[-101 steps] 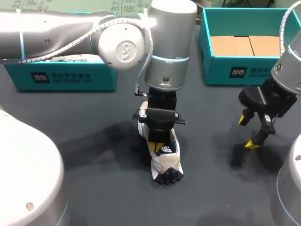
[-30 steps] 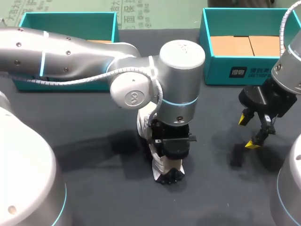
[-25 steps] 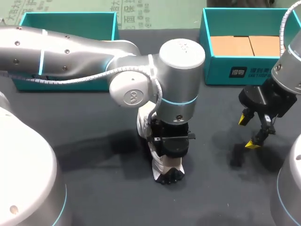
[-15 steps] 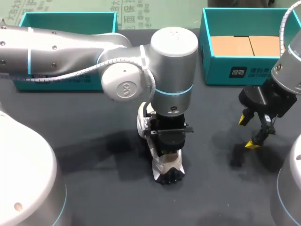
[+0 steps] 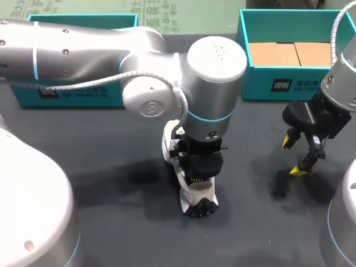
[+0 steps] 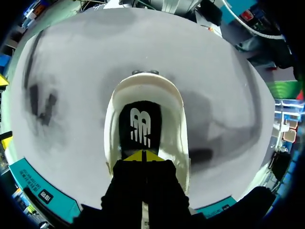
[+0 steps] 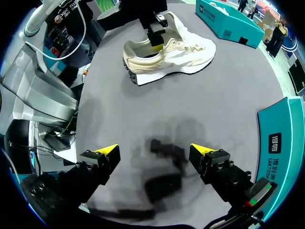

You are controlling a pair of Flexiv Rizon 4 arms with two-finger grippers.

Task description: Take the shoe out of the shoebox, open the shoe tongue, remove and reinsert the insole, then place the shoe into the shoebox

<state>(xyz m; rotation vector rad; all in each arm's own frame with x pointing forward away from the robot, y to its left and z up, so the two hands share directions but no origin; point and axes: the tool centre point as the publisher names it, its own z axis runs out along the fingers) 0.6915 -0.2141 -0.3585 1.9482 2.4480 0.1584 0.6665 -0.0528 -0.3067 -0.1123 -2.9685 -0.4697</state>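
Note:
A cream shoe (image 5: 194,194) with a black sole lies on the dark table, heel end nearest the camera; it also shows in the right wrist view (image 7: 177,51). My left gripper (image 6: 143,156) stands straight down inside the shoe's (image 6: 177,138) opening, shut. Its yellow tips are together on the dark insole (image 6: 139,125) with the white logo. From above, the left gripper (image 5: 200,167) hides most of the opening. My right gripper (image 5: 295,154) hangs open over bare table to the shoe's right, holding nothing (image 7: 153,152).
A teal shoebox (image 5: 253,78) with a cardboard floor stands at the back right. A second teal box (image 5: 72,95) sits at the back left, half hidden by my left arm. Bare table lies between the shoe and my right gripper.
My left arm has swung and its wrist shifted slightly down and toward the heel, the gripper staying shut inside the shoe. The shoe and right arm have not moved.

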